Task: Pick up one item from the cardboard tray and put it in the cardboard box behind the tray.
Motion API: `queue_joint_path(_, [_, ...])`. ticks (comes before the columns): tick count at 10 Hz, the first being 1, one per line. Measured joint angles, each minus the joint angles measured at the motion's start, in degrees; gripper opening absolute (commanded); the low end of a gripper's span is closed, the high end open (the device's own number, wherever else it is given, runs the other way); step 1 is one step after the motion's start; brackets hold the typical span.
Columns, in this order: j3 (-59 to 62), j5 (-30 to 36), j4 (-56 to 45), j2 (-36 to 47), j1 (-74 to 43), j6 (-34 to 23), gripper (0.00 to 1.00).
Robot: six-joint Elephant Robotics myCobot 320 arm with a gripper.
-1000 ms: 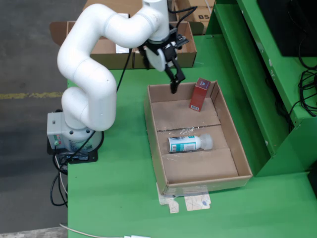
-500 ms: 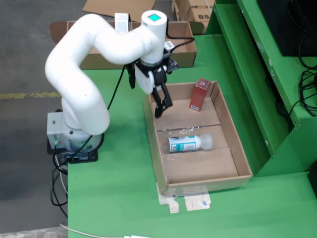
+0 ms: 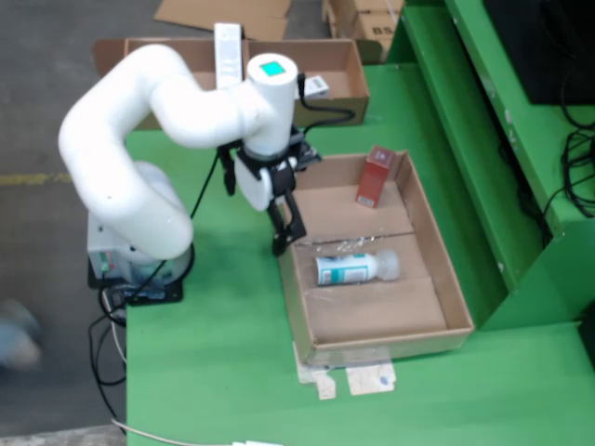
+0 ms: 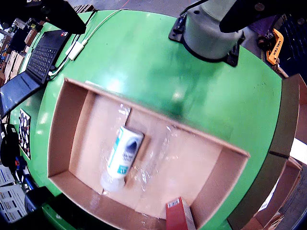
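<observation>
White jointed robot arm stands at left of fixed view on green table. Its dark gripper hangs over left wall of shallow brown cardboard tray, fingers pointing down; cannot tell whether the jaws are parted or closed, nothing seen in them. White bottle with teal label lies on its side mid-tray, long axis running left-right in fixed view, clear cap end pointing right, just right of and slightly below gripper, apart from it. Small red carton stands upright at tray's far right corner, well right of gripper. Open brown cardboard box sits behind tray. Wrist view: bottle lies diagonal, tray below the camera, carton at bottom edge.
</observation>
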Motion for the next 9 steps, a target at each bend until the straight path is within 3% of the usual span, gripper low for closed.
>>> queue_joint_path(6, [-15.7, 0.0, 0.0, 16.1, -15.8, -15.5, 1.00])
queue_joint_path(9, [-23.7, 0.0, 0.0, 24.1, -23.7, -15.9, 1.00])
